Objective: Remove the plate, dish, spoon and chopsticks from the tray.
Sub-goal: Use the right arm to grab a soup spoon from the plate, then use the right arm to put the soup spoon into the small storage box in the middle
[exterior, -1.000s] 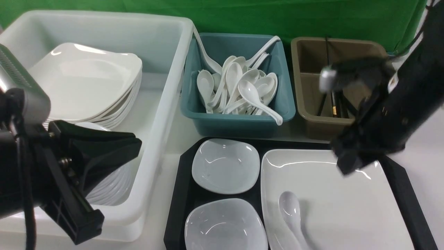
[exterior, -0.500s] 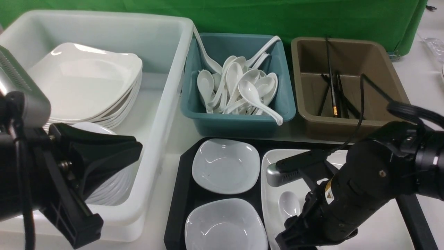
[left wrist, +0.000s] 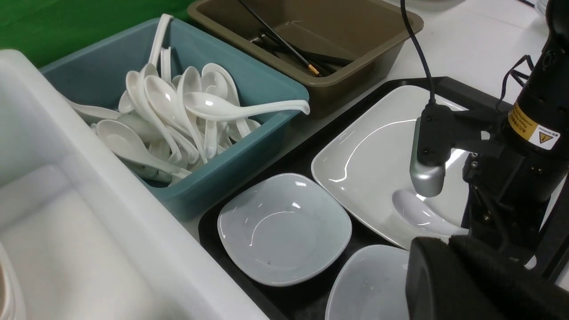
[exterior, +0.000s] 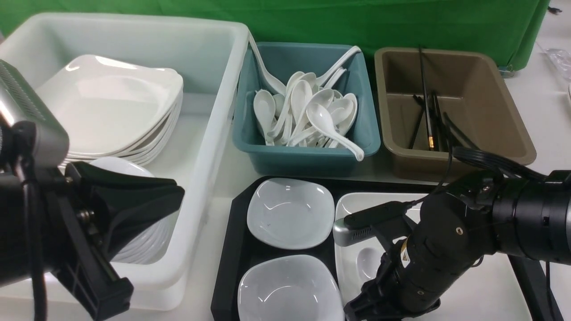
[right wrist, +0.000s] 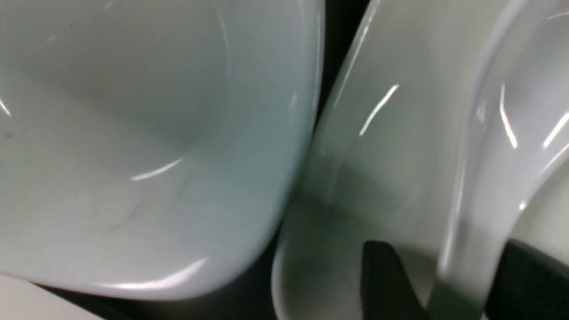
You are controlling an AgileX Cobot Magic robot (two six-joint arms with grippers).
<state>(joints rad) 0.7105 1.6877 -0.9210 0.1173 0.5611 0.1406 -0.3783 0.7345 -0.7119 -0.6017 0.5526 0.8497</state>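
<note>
Progress looks early: on the tray (exterior: 229, 249), the near dish (exterior: 290, 292), the far dish (exterior: 290, 213), the plate (left wrist: 369, 146) and the spoon (left wrist: 418, 213) lying on it are all uncleared. My right end effector (right wrist: 444, 249) straddles the spoon's handle, fingers spread, not pinching yet. My left end effector (exterior: 178, 194), pressed together and empty, hangs beside the tray. Beyond the tray, the teal bin (exterior: 308, 162) holds spoons (exterior: 308, 111), the brown bin (exterior: 415, 162) the chopsticks (exterior: 430, 120), and the white tub (exterior: 214, 133) stacked plates (exterior: 111, 102).

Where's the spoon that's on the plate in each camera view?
Front: spoon low, right of centre, on the plate, mostly hidden by the right arm.
Left wrist: spoon on the plate beneath the right arm's silver camera.
Right wrist: spoon handle close up between the right tool's fingertips.
Shared landmark: the plate.
</note>
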